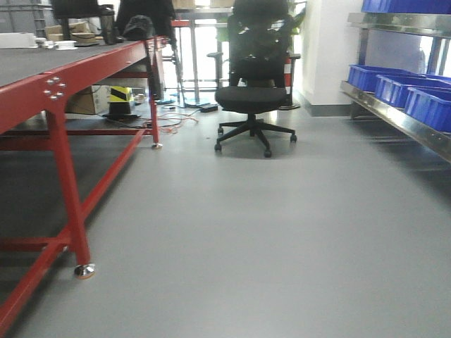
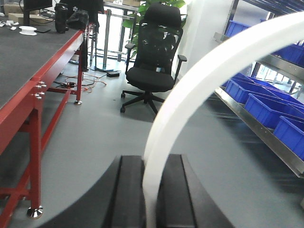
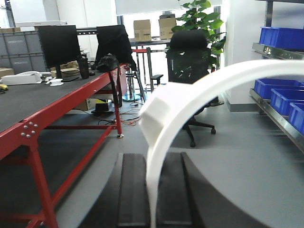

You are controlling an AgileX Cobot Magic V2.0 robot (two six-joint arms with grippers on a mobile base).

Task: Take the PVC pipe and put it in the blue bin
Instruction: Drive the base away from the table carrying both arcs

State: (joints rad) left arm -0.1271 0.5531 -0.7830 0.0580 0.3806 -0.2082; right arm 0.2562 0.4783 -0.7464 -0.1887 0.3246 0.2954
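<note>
Only the wrist cameras are showing me the white curved PVC pipe (image 2: 190, 90). On the left wrist camera the left gripper (image 2: 151, 192) is pinching it between two black pads (image 2: 129, 190), and the pipe is arching up and away to the right, crossing in front of the row of blue plastic bins (image 2: 266, 107); the right wrist camera is showing the right gripper (image 3: 152, 192) clamping white pipe the same way, with a thicker collar (image 3: 156, 111) just above the fingers, and I cannot tell whether it is one piece held twice; the front camera is giving me the wider room instead: a red steel-framed table with a dark top (image 1: 63, 70) on the left, a black mesh office chair (image 1: 251, 98) standing mid-floor, and the bins sitting on a metal shelf (image 1: 402, 120) on the right, well apart from the table; in both wrist views the pipe is blocking part of that shelf.
</note>
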